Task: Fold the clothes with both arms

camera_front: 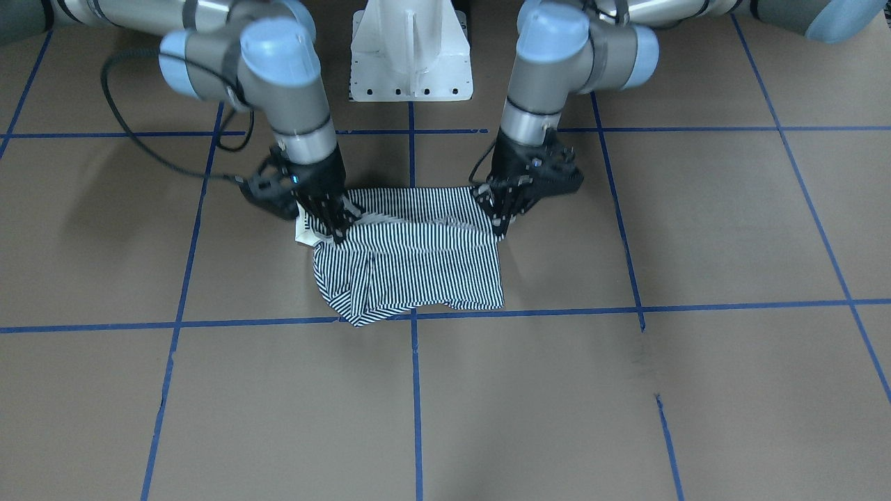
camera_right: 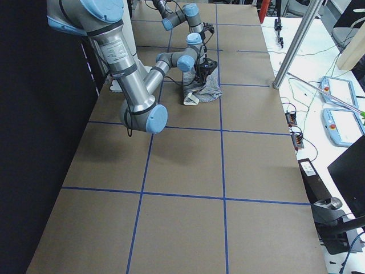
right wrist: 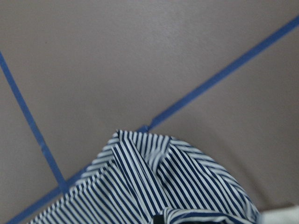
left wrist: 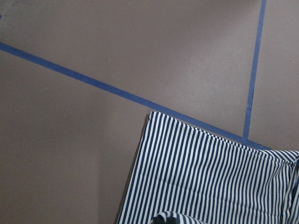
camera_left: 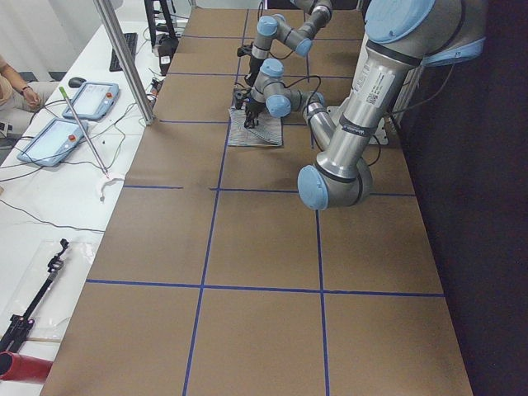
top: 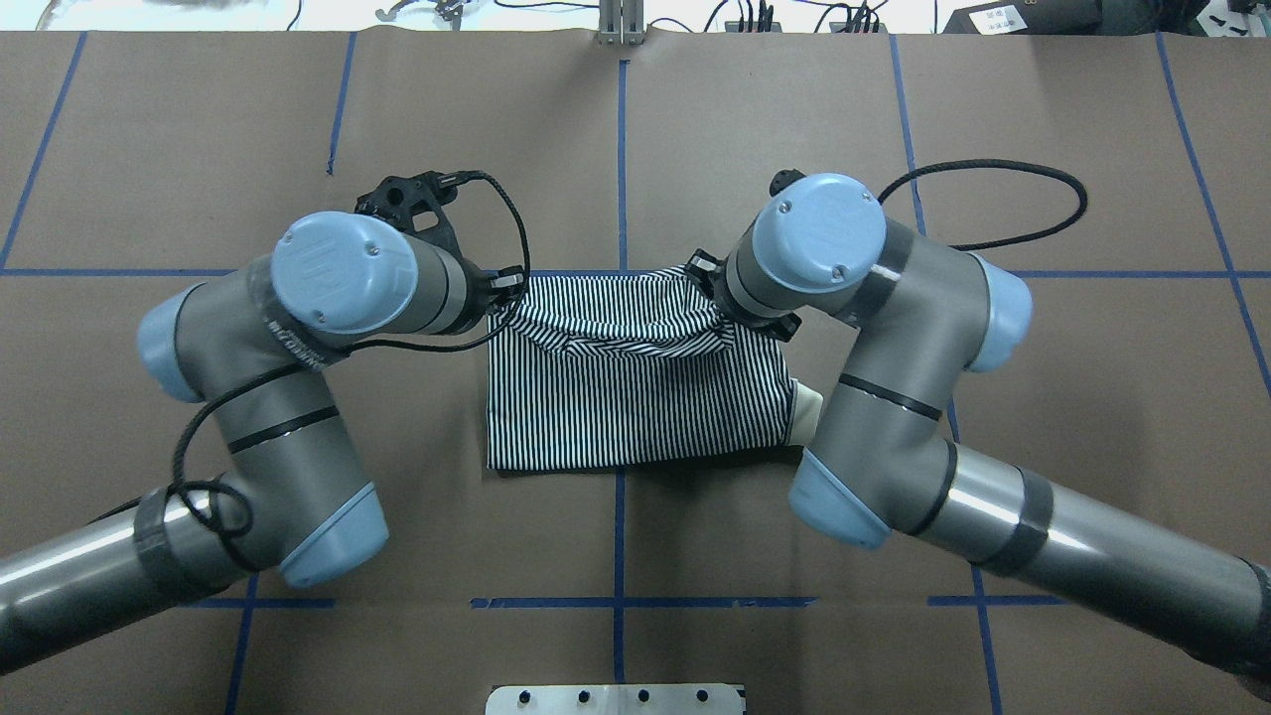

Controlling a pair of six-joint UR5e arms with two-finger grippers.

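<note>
Striped polo shirt [camera_front: 418, 271] lies mid-table [camera_front: 696, 229], half folded. Left gripper [camera_front: 498, 226] and right gripper [camera_front: 337, 229] each pinch a raised corner. Mid-fold, I'd say: next, carry both corners across evenly, then release.

A big brown counter [camera_front: 696, 209] fills the frame, crossed by blue tape lines [camera_front: 416, 390]. In the left side view, upper left, a white side counter [camera_left: 74, 214] holds one blue flat screen [camera_left: 92, 99] and another [camera_left: 51, 140], near a silver metal pole [camera_left: 125, 59].
</note>
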